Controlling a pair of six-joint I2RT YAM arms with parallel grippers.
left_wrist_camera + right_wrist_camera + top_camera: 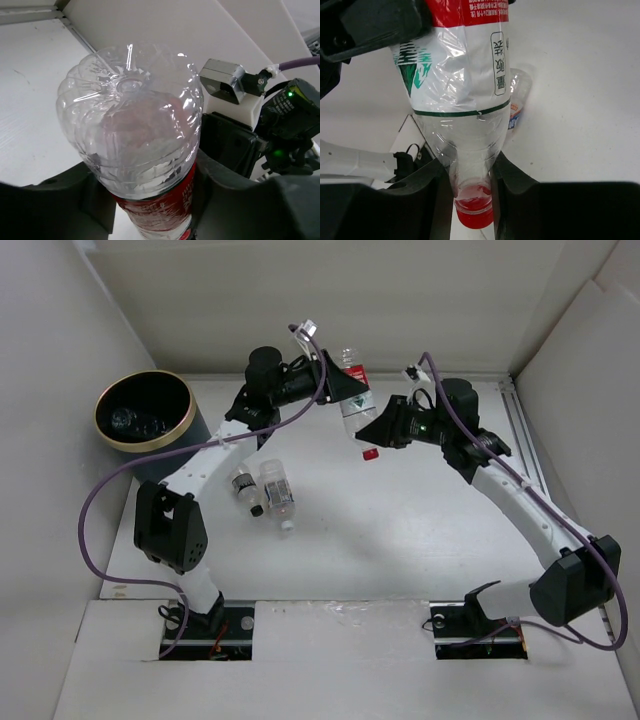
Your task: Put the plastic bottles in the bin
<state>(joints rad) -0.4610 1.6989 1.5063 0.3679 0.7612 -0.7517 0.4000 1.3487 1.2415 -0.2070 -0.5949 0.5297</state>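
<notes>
The white table (400, 540) is the biggest thing, with white walls around it. At its far left corner stands the bin (165, 400), dark navy outside, with a gold rim and a black inside. Some clear bottles (132, 421) already lie in its bottom.

The two arms meet over the far middle of the table, and between them they hold the red-labelled bottle (352, 400) in the air, well apart from the bin. It is a clear, thin and a little crumpled bottle. Its petal-shaped base points to the far side and its red cap (475, 217) to the near side. The label has a red band with white print, then a white part with a green mark and a thin green line under it.

The left gripper (338, 390) stands about half open, with its black fingers lying against both sides of the body at the red band. The right gripper (472, 192) is closed narrow on the neck, just above the cap.

Two smaller clear bottles lie side by side on the table near the left arm: one (278, 495) has a white cap, the other (245, 490) is shorter.
</notes>
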